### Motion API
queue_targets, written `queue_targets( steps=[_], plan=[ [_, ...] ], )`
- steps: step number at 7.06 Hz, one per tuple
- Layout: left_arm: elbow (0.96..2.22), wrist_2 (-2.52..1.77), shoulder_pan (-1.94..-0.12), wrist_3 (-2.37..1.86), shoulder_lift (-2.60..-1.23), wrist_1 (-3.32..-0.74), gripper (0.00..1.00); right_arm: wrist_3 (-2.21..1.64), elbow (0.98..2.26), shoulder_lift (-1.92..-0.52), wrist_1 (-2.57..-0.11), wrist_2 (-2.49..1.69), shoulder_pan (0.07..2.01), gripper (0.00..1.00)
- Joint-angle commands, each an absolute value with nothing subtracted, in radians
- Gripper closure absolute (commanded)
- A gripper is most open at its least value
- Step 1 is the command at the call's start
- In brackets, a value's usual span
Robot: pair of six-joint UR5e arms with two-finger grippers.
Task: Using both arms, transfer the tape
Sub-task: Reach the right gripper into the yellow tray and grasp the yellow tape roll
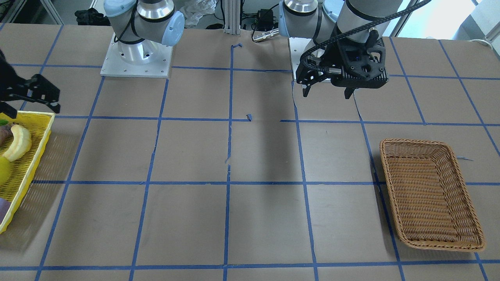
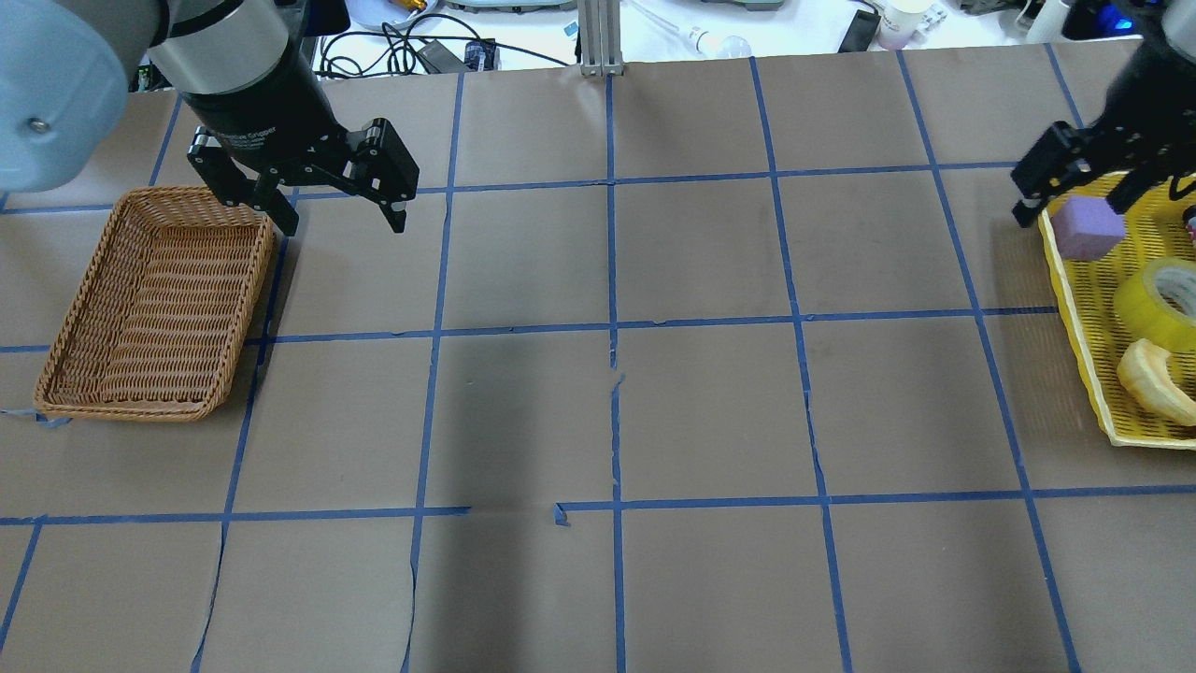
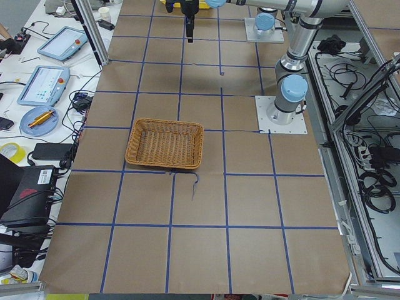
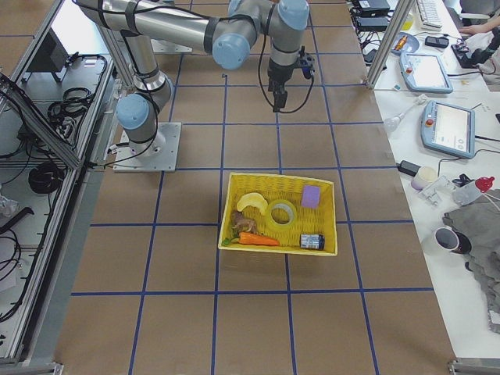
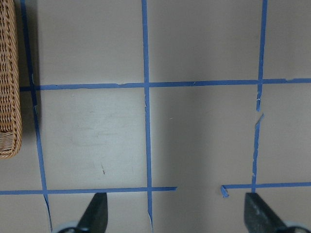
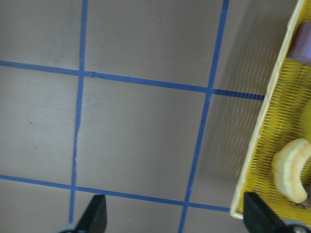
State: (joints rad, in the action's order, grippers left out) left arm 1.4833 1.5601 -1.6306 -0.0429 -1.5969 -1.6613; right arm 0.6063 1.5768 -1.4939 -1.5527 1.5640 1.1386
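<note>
The bright yellow tape roll (image 2: pixel 1163 304) lies flat in a yellow mesh basket (image 2: pixel 1074 308) at the table's right end. It also shows in the exterior right view (image 4: pixel 281 212). My right gripper (image 2: pixel 1070 207) is open and empty. It hangs above the table by the basket's inner edge, near a purple block (image 2: pixel 1089 229), apart from the tape. Its wrist view shows the basket's rim (image 6: pixel 262 141) to the right of its open fingers (image 6: pixel 95 213). My left gripper (image 2: pixel 343 224) is open and empty, raised beside the far right corner of a brown wicker basket (image 2: pixel 65 346).
The yellow basket also holds a pale banana-shaped fruit (image 2: pixel 1154 379), a carrot (image 4: pixel 258 240) and a small can (image 4: pixel 312 241). The wicker basket (image 1: pixel 410 142) holds nothing. Blue tape lines form a grid on the brown paper table. The arm bases (image 1: pixel 136 58) stand at the robot's side.
</note>
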Motion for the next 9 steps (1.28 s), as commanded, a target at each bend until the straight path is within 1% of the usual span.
queue_targets(
  steps=[1, 3, 4, 5, 7, 8, 9],
  plan=[
    [1.483, 1.56, -1.631, -0.043, -1.597, -1.661, 0.0, 0.932, 1.578, -1.363, -1.653, 1.563, 0.923, 0.0],
    [1.483, 1.56, -1.631, -0.043, -1.597, -1.66, 0.0, 0.983, 1.58, -1.2, -1.771, 1.566, 0.842, 0.0],
    [1.483, 1.56, -1.631, -0.043, -1.597, -1.661, 0.0, 0.985, 1.58, -1.159, -1.823, 1.571, 0.842, 0.0],
    [1.482, 1.56, -1.631, -0.043, -1.597, -1.66, 0.0, 0.985, 1.582, -1.131, -1.883, 1.578, 0.842, 0.0],
    [1.482, 1.562, -1.631, -0.043, -1.597, -1.66, 0.0, 0.982, 1.58, -1.069, -1.899, 1.58, 0.841, 0.0],
    [1.482, 1.562, -1.631, -0.043, -1.597, -1.661, 0.0, 0.98, 1.585, -1.065, -1.899, 1.578, 0.841, 0.01],
    [1.482, 1.562, -1.631, -0.043, -1.597, -1.66, 0.0, 0.98, 1.615, -1.065, -1.899, 1.58, 0.841, 0.06]
  ],
)
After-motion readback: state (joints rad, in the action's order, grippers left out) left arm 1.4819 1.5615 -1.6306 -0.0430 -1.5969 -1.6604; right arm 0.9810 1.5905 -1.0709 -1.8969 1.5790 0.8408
